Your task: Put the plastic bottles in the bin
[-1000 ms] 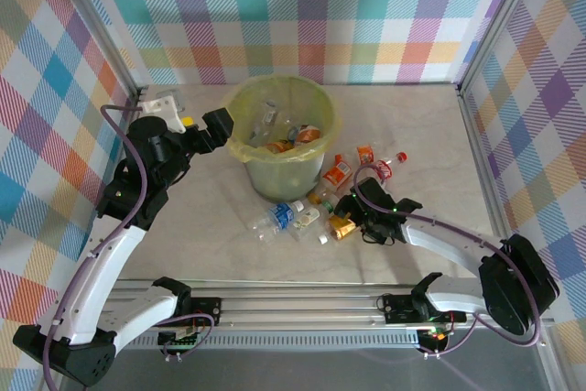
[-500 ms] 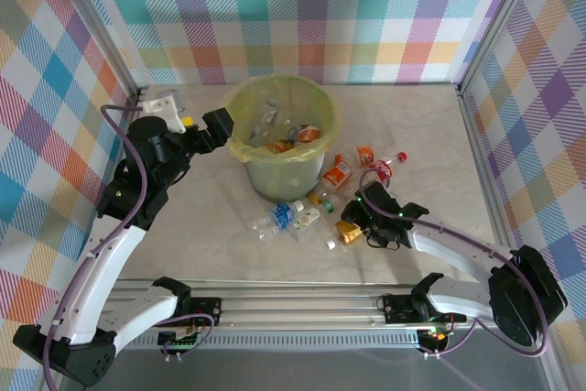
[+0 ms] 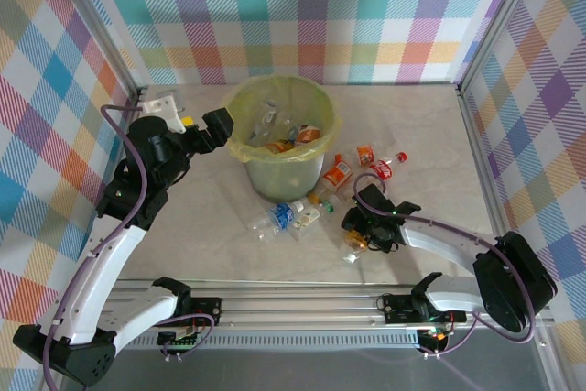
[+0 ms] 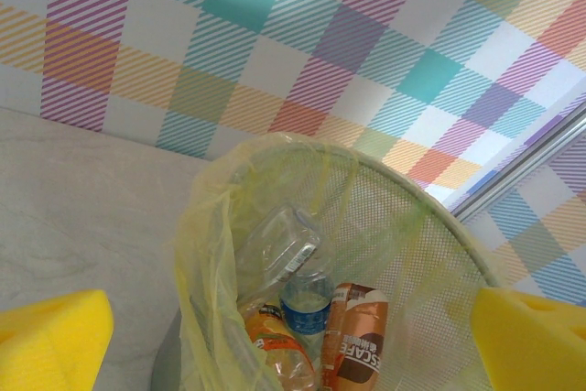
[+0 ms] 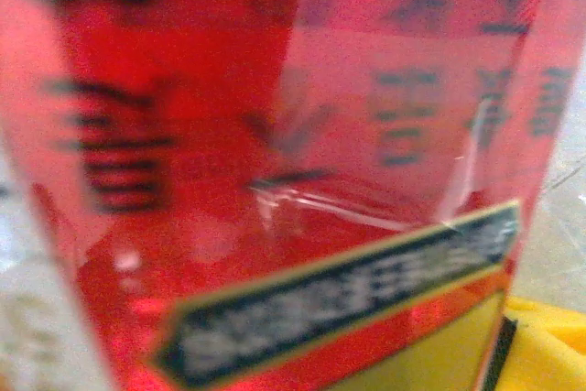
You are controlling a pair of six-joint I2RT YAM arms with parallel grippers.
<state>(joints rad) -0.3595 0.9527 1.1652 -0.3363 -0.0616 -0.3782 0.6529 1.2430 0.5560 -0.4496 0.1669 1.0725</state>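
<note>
**Left gripper (image 3: 218,125) released at bin (image 3: 275,180) — right gripper (image 3: 355,228) unclear**

Left's yellow pads (image 4: 50,341) are spread wide above the rim, with a brown-labelled bottle (image 4: 357,345) among those inside. Right is down by the loose bottles (image 3: 279,216) beside the bin — a red-labelled bottle (image 5: 229,162) sits blurred against its camera. Can't tell if it's clamped.
</note>
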